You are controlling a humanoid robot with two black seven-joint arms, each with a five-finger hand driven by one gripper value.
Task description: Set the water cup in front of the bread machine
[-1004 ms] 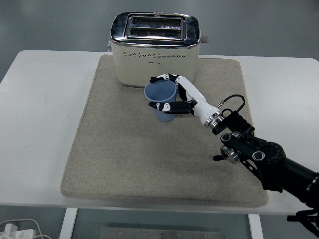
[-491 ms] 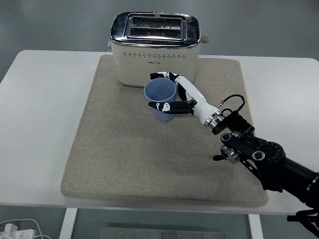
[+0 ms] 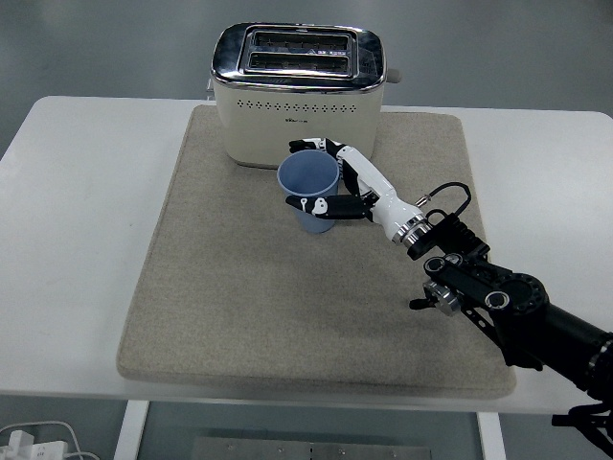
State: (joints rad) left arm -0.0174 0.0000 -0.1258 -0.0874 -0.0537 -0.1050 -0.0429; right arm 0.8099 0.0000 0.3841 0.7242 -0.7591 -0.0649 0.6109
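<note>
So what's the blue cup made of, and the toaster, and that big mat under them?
The blue cup looks like plastic: thin wall, smooth matte, one even colour. The toaster seems to have a cream body, painted metal or plastic, I can't tell which, with a shiny chrome-like metal top that mirrors the light. The mat looks like felt or woven fabric: beige, speckled, dull and fuzzy.

A rectangular beige felt mat (image 3: 239, 307) lies under the hand, spread on the white table (image 3: 77, 240); white cables (image 3: 38, 446) sit far below-left of it.
</note>
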